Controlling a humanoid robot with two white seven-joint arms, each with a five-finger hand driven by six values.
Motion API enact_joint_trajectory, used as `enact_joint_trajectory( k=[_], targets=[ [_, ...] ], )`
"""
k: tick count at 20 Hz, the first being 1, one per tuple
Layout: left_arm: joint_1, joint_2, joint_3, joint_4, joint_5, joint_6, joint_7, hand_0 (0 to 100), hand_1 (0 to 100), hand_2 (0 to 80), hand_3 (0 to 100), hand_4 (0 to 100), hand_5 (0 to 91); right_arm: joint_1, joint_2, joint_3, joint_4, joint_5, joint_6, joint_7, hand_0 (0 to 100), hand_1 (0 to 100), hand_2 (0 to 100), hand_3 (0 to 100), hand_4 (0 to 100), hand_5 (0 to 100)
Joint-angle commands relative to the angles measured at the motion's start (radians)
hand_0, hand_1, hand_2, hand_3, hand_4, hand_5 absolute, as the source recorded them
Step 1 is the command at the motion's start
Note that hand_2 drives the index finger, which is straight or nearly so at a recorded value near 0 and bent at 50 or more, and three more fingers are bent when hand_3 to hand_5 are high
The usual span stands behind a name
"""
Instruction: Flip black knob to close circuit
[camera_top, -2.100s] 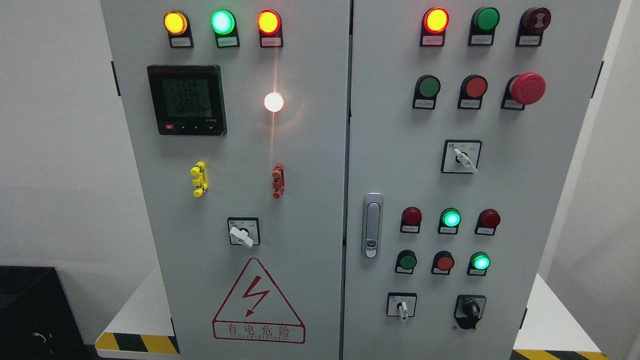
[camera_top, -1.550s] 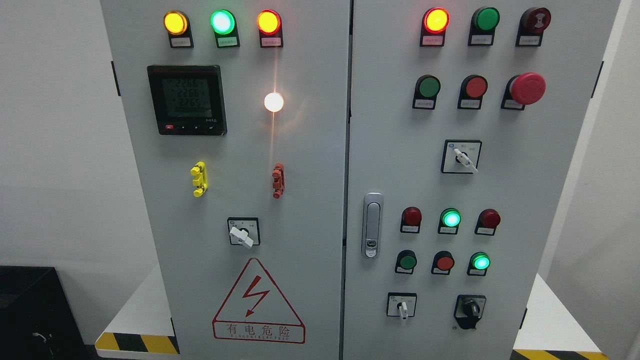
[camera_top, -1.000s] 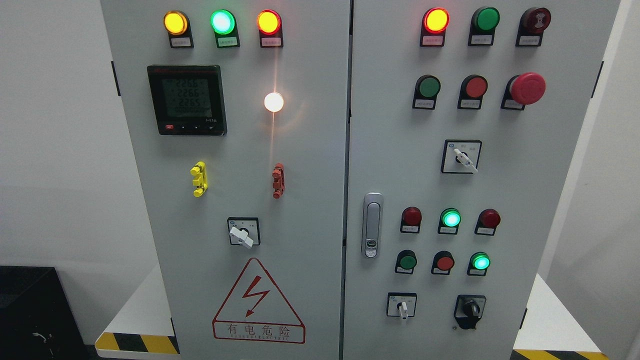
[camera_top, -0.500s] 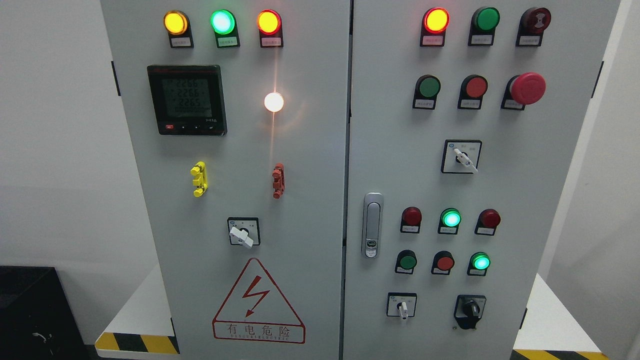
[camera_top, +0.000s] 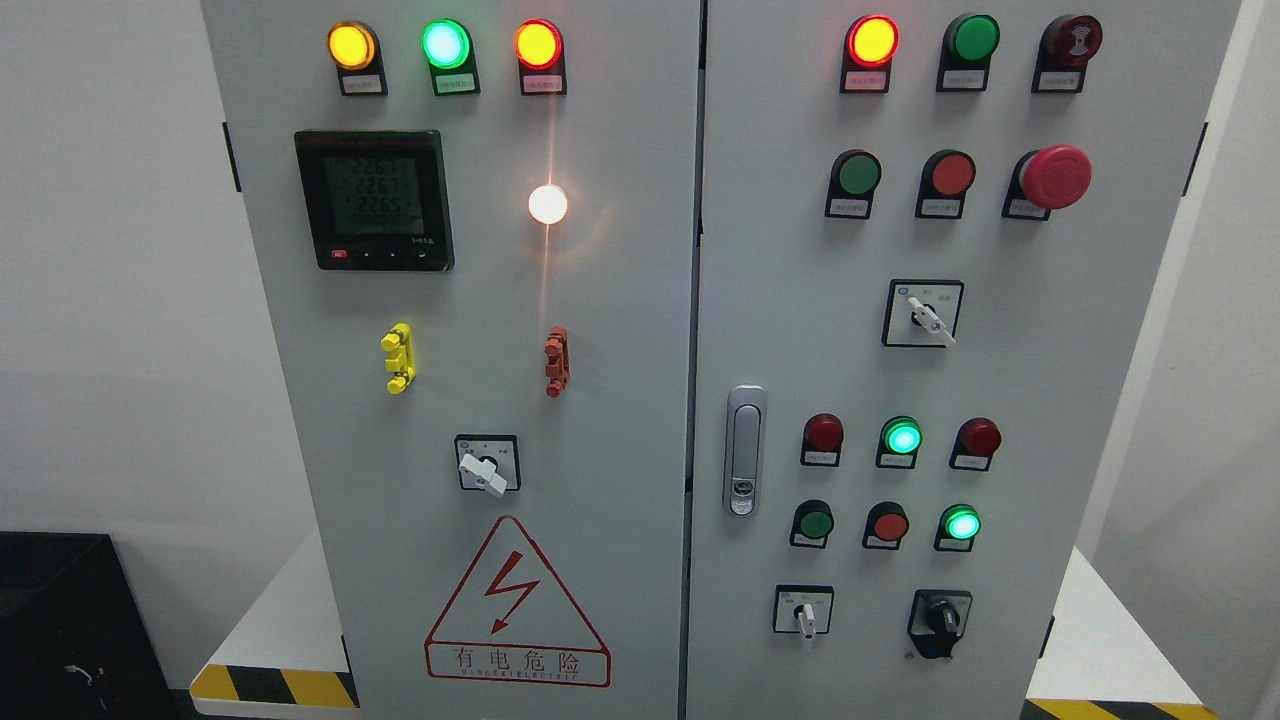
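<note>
The cabinet (camera_top: 620, 330) is cut off at the top and bottom edges. The small labels (camera_top: 864, 82) under the lamps and buttons are too small to read, as is the print on the plate round the black knob (camera_top: 939, 620). The meter (camera_top: 374, 198) digits are blurred. The dark box (camera_top: 60, 620) at lower left is cropped by the corner.
</note>
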Motion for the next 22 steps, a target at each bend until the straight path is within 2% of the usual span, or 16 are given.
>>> enact_joint_trajectory(
  k=[1,6,10,14,20,22],
  targets=[
    [0.023,0.0,0.0,-0.029,0.0,0.0,0.0,12,56,0.0,0,0,0.0,0.007,-0.008,0.046,-0.289,0.229,0.024,-0.032,0,22,54,75,65,47],
    [0.023,0.001,0.0,-0.029,0.0,0.0,0.0,12,56,0.0,0,0,0.0,0.006,-0.005,0.043,-0.408,0.391,0.074,-0.089,0,20,67,85,75,65],
    [0.023,0.0,0.0,-0.029,0.0,0.0,0.0,12,56,0.0,0,0,0.0,0.007,0.013,0.04,-0.501,0.488,0.077,-0.094,0,8,75,91,79,72],
    [0.023,0.0,0.0,-0.029,0.0,0.0,0.0,12,56,0.0,0,0,0.0,0.007,0.032,0.014,-0.591,0.626,0.077,-0.106,0,5,80,95,83,77],
    [0.023,0.0,0.0,-0.029,0.0,0.0,0.0,12,56,0.0,0,0,0.0,0.007,0.092,-0.063,-0.725,0.798,0.077,-0.1,0,0,87,100,89,86],
    [0.023,0.0,0.0,-0.029,0.0,0.0,0.0,12,56,0.0,0,0,0.0,0.007,0.096,-0.074,-0.775,0.826,0.079,-0.097,0,0,89,100,91,88]
  ],
)
